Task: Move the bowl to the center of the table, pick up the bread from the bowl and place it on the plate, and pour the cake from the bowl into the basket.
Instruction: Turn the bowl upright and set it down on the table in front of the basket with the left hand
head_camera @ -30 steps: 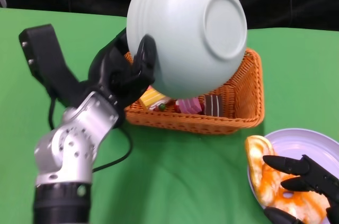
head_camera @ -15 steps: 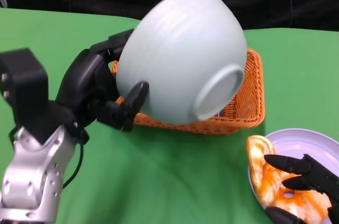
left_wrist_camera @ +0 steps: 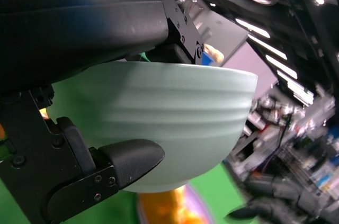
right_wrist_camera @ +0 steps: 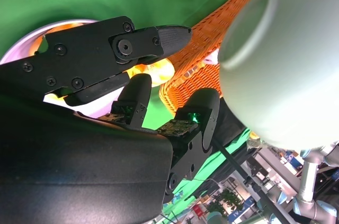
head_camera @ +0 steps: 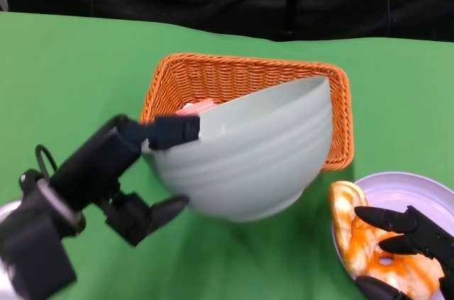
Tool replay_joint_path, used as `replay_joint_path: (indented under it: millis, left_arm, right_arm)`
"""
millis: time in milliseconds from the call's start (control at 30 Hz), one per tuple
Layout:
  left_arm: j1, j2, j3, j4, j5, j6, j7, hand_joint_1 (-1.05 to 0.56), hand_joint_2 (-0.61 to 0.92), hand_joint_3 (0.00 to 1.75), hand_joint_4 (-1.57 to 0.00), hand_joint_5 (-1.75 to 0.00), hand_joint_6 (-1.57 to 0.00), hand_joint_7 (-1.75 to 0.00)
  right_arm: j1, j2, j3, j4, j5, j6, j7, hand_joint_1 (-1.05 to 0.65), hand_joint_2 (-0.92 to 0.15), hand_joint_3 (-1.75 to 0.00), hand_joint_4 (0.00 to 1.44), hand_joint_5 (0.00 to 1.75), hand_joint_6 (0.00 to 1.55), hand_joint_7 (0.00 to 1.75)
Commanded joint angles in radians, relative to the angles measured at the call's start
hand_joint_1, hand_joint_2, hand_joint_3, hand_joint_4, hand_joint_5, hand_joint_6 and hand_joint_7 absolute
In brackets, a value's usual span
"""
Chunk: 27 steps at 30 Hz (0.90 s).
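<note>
Head view: high, looking down over the table, bowl close, basket behind it. Right wrist view: low beside the bowl, tilted, facing the basket. Left wrist view: pressed against the bowl. All views share the bowl.

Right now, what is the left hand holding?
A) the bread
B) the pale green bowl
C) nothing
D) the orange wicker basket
B: the left hand grips the pale green bowl by its rim and wall, in front of the orange basket.
</note>
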Motion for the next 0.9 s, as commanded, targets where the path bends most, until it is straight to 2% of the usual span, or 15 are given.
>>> replay_joint_path:
  millis: [33, 133, 167, 200, 300, 367, 433, 500, 533, 667, 700, 733, 800, 867, 900]
  left_arm:
    - [-0.014, 0.053, 0.009, 0.08, 0.105, -0.206, 0.044, -0.14, 0.12, 1.73, -1.08, -1.75, -0.9, -1.74]
    - [-0.031, 0.067, 0.012, 0.135, 0.168, -0.303, 0.089, -0.19, 0.12, 1.71, -1.08, -1.75, -0.88, -1.75]
    - [-0.05, 0.069, 0.038, 0.185, 0.244, -0.407, 0.123, -0.2, 0.12, 1.7, -1.08, -1.75, -0.88, -1.75]
    - [-0.065, 0.071, 0.062, 0.228, 0.32, -0.492, 0.155, -0.2, 0.17, 1.56, -1.07, -1.75, -0.85, -1.75]
    - [-0.101, 0.068, 0.129, 0.304, 0.509, -0.648, 0.238, -0.22, 0.25, 1.38, -1.07, -1.75, -0.83, -1.75]
    - [-0.122, 0.056, 0.196, 0.321, 0.667, -0.729, 0.294, -0.26, 0.38, 1.11, -1.06, -1.75, -0.81, -1.75]
    - [-0.135, 0.042, 0.252, 0.317, 0.813, -0.789, 0.35, -0.24, 0.37, 0.99, -1.04, -1.75, -0.8, -1.75]
    - [-0.141, 0.041, 0.279, 0.293, 0.958, -0.816, 0.419, -0.29, 0.54, 0.65, -1.03, -1.75, -0.83, -1.7]
    - [-0.139, 0.05, 0.274, 0.27, 1.035, -0.808, 0.465, -0.29, 0.59, 0.57, -1.02, -1.75, -0.83, -1.68]
    - [-0.129, 0.114, 0.173, 0.207, 1.265, -0.721, 0.726, -0.28, 0.64, 0.42, -0.99, -1.75, -0.79, -1.67]
    - [-0.121, 0.146, 0.11, 0.172, 1.336, -0.667, 0.782, -0.27, 0.65, 0.41, -0.99, -1.75, -0.79, -1.67]
    - [-0.117, 0.176, 0.05, 0.145, 1.393, -0.614, 0.841, -0.34, 0.74, 0.3, -0.98, -1.75, -0.83, -1.53]
    - [-0.116, 0.233, -0.056, 0.118, 1.466, -0.519, 0.954, -0.38, 0.8, 0.21, -0.97, -1.75, -0.86, -1.43]
    - [-0.109, 0.267, -0.153, 0.111, 1.513, -0.413, 1.063, -0.38, 0.83, 0.19, -0.97, -1.75, -0.86, -1.46]
    - [-0.099, 0.274, -0.191, 0.111, 1.515, -0.362, 1.056, -0.37, 0.84, 0.18, -0.97, -1.75, -0.86, -1.48]
  right_arm:
    - [0.007, -0.008, -0.009, -0.022, 0.015, -0.021, -0.005, -0.32, -0.92, -0.19, 0.41, 0.91, 0.36, 0.54]
    - [0.007, -0.006, -0.01, -0.023, 0.015, -0.021, -0.004, -0.32, -0.92, -0.19, 0.41, 0.91, 0.36, 0.54]
    - [0.005, -0.005, -0.009, -0.025, 0.01, -0.021, -0.006, -0.31, -0.92, -0.18, 0.41, 0.91, 0.36, 0.54]
    - [0.002, -0.005, -0.009, -0.026, 0.007, -0.023, -0.008, -0.33, -0.92, -0.2, 0.42, 0.91, 0.36, 0.55]
    - [0.001, -0.004, -0.01, -0.029, 0.004, -0.024, -0.01, -0.33, -0.92, -0.21, 0.42, 0.92, 0.36, 0.55]
    - [0.002, -0.002, -0.012, -0.031, 0.006, -0.023, -0.011, -0.32, -0.92, -0.21, 0.42, 0.92, 0.35, 0.56]
    - [0.002, -0.001, -0.014, -0.031, 0.01, -0.024, -0.012, -0.31, -0.92, -0.21, 0.42, 0.92, 0.35, 0.56]
    - [0.001, -0.001, -0.015, -0.032, 0.013, -0.025, -0.013, -0.31, -0.92, -0.21, 0.41, 0.92, 0.35, 0.56]
    - [0.001, 0.0, -0.015, -0.032, 0.016, -0.026, -0.013, -0.31, -0.92, -0.21, 0.41, 0.92, 0.35, 0.56]
    - [0.002, 0.001, -0.016, -0.033, 0.021, -0.026, -0.013, -0.3, -0.92, -0.21, 0.41, 0.92, 0.34, 0.57]
    - [0.001, 0.001, -0.017, -0.033, 0.023, -0.026, -0.013, -0.3, -0.92, -0.21, 0.41, 0.92, 0.34, 0.57]
    - [0.0, 0.001, -0.018, -0.034, 0.024, -0.026, -0.013, -0.3, -0.92, -0.21, 0.41, 0.92, 0.33, 0.57]
    - [-0.001, 0.001, -0.019, -0.034, 0.026, -0.027, -0.013, -0.31, -0.92, -0.21, 0.41, 0.92, 0.33, 0.57]
    - [0.0, 0.003, -0.017, -0.035, 0.027, -0.028, -0.015, -0.31, -0.92, -0.21, 0.41, 0.92, 0.33, 0.57]
    - [0.001, 0.004, -0.016, -0.037, 0.027, -0.029, -0.016, -0.31, -0.92, -0.21, 0.41, 0.93, 0.33, 0.58]
